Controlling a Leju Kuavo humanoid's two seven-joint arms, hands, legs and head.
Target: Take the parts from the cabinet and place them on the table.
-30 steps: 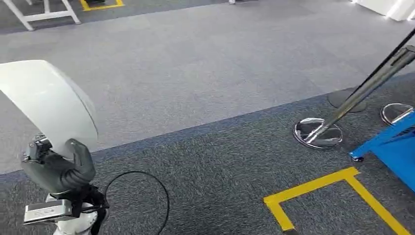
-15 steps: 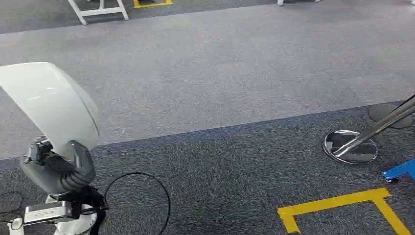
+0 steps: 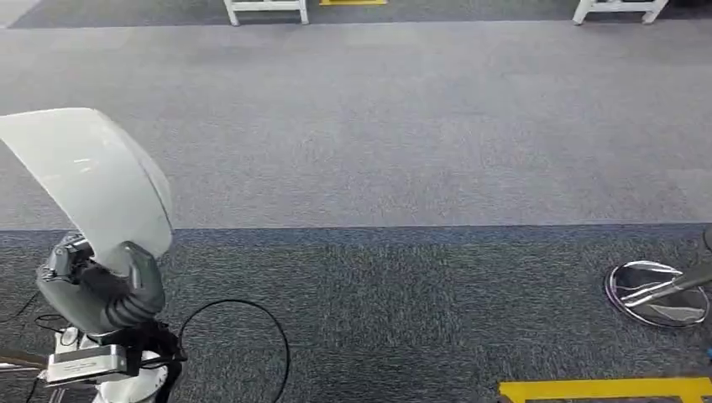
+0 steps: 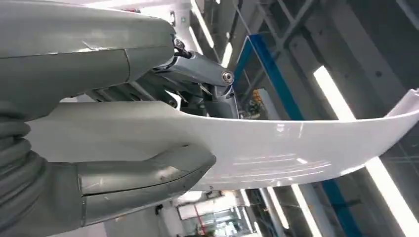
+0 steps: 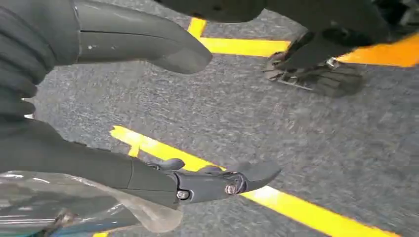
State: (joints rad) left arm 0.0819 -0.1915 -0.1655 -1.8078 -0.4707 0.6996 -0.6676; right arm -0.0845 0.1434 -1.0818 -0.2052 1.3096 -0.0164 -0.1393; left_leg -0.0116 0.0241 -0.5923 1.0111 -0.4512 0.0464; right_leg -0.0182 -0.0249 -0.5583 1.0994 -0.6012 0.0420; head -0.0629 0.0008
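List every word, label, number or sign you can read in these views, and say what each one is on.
No text can be read.
Small label on the grey module below the left hand: print too small and blurred.
White curved part: no marking seen.
Yellow floor tape: plain lines, no lettering.

My robot's grey hands and wrist hardware, seen up close.

On my left hand [image 3: 101, 290] I see a ribbed dark-grey cover, a thick grey thumb [image 4: 148, 177], silver linkages with small screws, a silver box-shaped camera [image 3: 84, 363] at the wrist and a looping black cable [image 3: 239, 336]. My right hand [image 5: 148, 123] has a smooth grey thumb and darker fingers [image 5: 222, 180].
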